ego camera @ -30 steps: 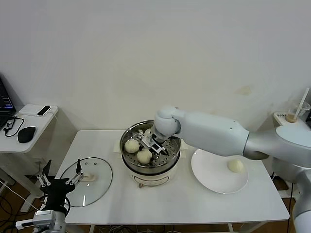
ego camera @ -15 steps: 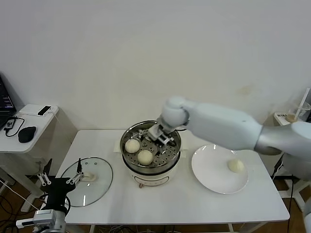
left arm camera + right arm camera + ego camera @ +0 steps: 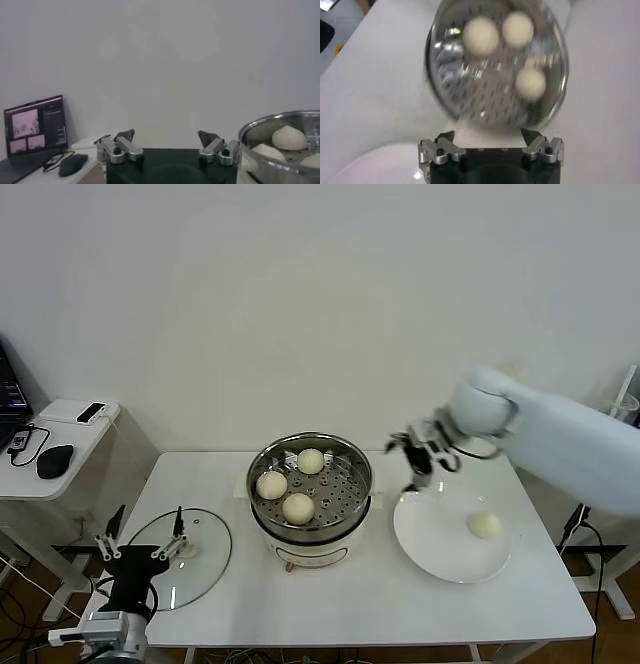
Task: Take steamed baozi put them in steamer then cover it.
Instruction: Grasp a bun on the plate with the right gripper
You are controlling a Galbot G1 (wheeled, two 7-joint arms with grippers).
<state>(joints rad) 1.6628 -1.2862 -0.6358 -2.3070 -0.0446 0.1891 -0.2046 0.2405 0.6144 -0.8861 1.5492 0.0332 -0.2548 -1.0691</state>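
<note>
Head view: three steamed baozi (image 3: 298, 507) are seen in the steamer (image 3: 310, 530) at frame centre, on its perforated tray. A fourth bun (image 3: 485, 526) is left on the white plate (image 3: 430, 544) at right of centre. The cover (image 3: 175, 557) is lying flat on the table (image 3: 340, 604) at lower left, handle up, well apart from the steamer.

The right gripper (image 3: 420, 456) is held above the plate's upper-left edge, between steamer and last bun, jaws spread wide and empty. The left gripper (image 3: 140, 546) is parked at lower left, above the cover's near edge, also spread and empty. In the left wrist view the same left gripper (image 3: 168, 142) is shown with nothing between its fingers; in the right wrist view the steamer (image 3: 497, 65) is seen beyond the empty right gripper (image 3: 489, 146).

Judged: one bun and the covering remain.

Risks:
- Bun is soft and round; it could be squashed by a hard pinch, or rolled across the plate by an off-centre one.
- Plate could be nudged by a low approach.
- Free tray space is limited; seated buns could be bumped on placing.
- Glass cover could slip from a poor grip on its handle, or be seated askew.
</note>
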